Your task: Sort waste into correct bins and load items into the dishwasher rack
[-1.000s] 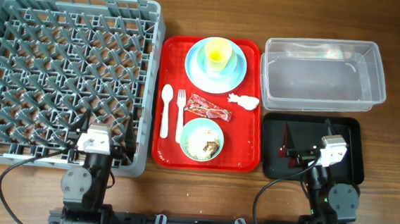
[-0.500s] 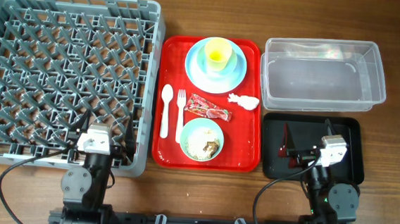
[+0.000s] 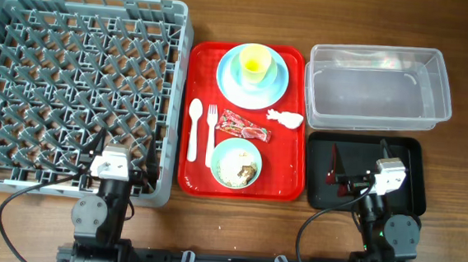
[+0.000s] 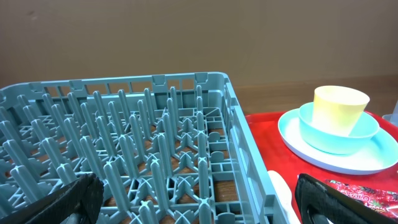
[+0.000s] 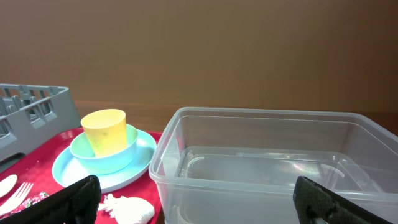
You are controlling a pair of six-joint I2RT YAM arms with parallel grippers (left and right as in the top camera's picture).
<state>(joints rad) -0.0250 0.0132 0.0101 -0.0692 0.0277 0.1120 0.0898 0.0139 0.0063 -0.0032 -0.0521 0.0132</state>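
Grey dishwasher rack [image 3: 76, 87] lies beneath and ahead of our left gripper [image 3: 121, 152], jaws spread wide and empty, with the plate [image 3: 229, 85] and cup [image 3: 255, 62] ahead to its right. Our right gripper [image 3: 359, 158], equally wide and empty, hangs over the black tray [image 3: 320, 195]; we should reach forward-left and pinch the red wrapper [image 3: 245, 128] at its middle, clear of the fork [image 3: 211, 129].
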